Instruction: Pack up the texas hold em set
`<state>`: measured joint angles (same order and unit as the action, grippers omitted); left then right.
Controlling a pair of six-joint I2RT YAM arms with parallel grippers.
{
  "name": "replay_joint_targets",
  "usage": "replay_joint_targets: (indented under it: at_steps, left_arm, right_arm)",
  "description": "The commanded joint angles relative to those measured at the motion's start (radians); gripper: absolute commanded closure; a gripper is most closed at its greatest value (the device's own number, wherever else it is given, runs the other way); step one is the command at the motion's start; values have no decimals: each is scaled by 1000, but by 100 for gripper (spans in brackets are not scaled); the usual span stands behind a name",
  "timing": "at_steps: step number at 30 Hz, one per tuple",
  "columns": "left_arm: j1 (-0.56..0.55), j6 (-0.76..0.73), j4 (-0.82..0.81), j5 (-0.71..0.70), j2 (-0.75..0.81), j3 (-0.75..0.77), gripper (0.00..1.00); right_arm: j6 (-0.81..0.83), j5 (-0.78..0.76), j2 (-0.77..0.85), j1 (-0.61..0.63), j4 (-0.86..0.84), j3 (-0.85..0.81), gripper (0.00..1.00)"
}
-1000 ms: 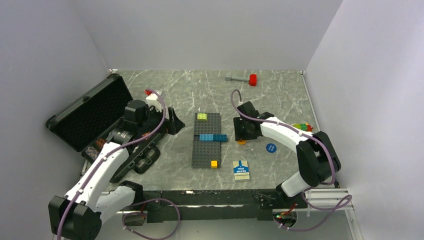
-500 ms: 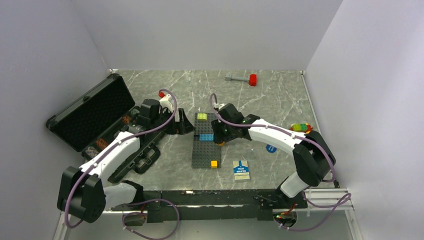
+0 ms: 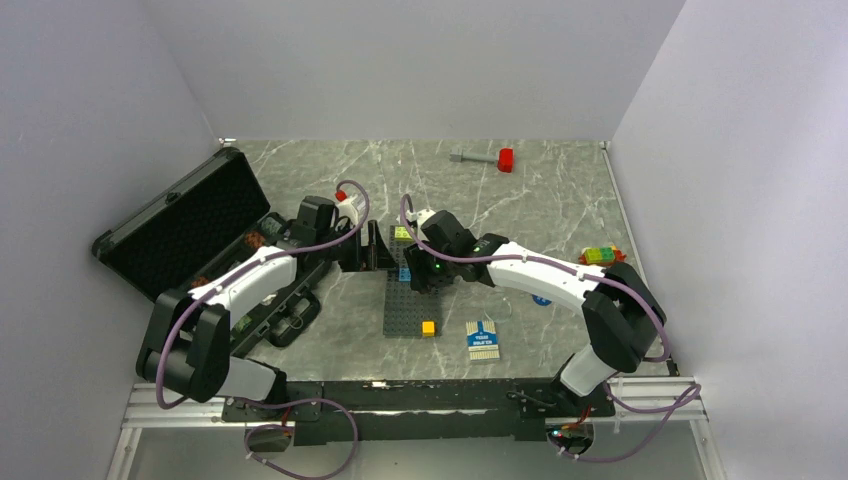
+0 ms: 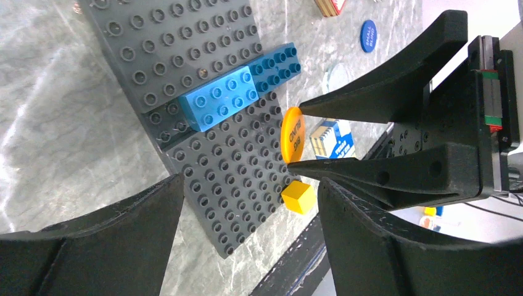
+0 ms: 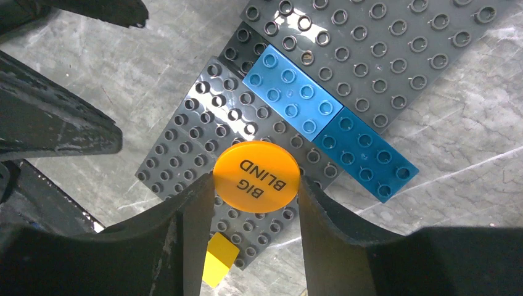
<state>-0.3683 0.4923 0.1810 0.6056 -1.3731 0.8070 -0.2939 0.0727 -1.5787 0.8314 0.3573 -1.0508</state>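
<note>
Right hand [image 3: 418, 274] and left hand [image 3: 372, 248] meet nearly tip to tip over the middle of the dark grey baseplate [image 3: 412, 308] in the top view. What the right hand carries is too small to make out here. Behind the left hand, the black case [image 3: 178, 222] lies open, its lid tilted up. A blue-white card pack [image 3: 483, 340] lies flat on the table [image 3: 560, 190] on the near side of the right hand, clear of its forearm.

From the left wrist, the left hand [image 4: 250, 185] has its fingers spread wide with nothing between them. Just ahead of it, the right hand [image 4: 296, 134] pinches the orange button [image 4: 293, 134] by its rim. The disc shows nearly edge-on, above the baseplate [image 4: 203, 61]. The card pack [image 4: 333, 139] sits beyond the button, and a blue button [image 4: 367, 34] lies farther off.

From the right wrist, the right hand [image 5: 256, 182] is clamped on opposite edges of the orange button [image 5: 257, 176]. Its flat face is turned to the camera and "BIG BLIND" reads upside down. Two blue bricks [image 5: 293, 102] lie just past the fingertips, and a yellow brick [image 5: 220, 259] shows beside one finger. The disc is held clear of the baseplate [image 5: 370, 55].
</note>
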Motion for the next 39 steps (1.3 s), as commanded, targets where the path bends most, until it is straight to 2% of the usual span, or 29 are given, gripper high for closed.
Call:
replay_joint_targets:
  at_steps: [1, 18, 39]
  left_arm:
    - [-6, -1, -43, 105, -31, 45, 17]
    - [-48, 41, -76, 183, -126, 51, 29]
    - [-108, 40, -68, 216, -196, 84, 61]
  right_arm:
    - [30, 13, 9, 12, -40, -39, 66]
    - [75, 7, 53, 62, -76, -33, 67]
    - [88, -54, 56, 92, -70, -31, 68]
